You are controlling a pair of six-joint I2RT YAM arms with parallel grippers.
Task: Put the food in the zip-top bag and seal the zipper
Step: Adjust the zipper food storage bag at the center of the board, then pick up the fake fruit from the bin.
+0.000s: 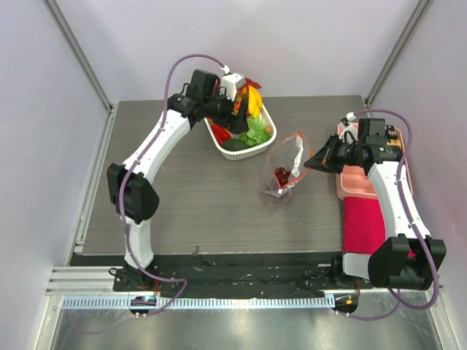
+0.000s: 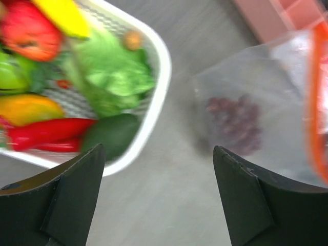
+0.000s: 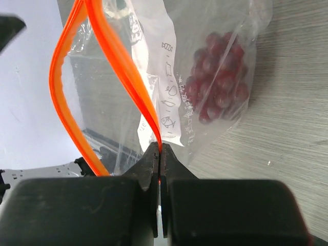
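The clear zip-top bag (image 1: 286,164) stands on the table with its mouth held open and dark purple grapes (image 1: 281,175) inside. My right gripper (image 1: 310,165) is shut on the orange-red zipper (image 3: 128,66) at the mouth edge, and the grapes (image 3: 220,77) show through the plastic. My left gripper (image 2: 159,148) is open and empty above the white basket (image 2: 156,97). It hangs over the basket's middle in the top view (image 1: 235,109). The basket holds green leaves (image 2: 113,77), a red pepper (image 2: 46,133), a yellow banana (image 2: 66,15) and other food.
A pink divided tray (image 1: 349,182) lies under the right arm, with a red cloth (image 1: 363,222) in front of it. The white basket (image 1: 244,152) sits at the back centre. Grey walls close in the table on three sides.
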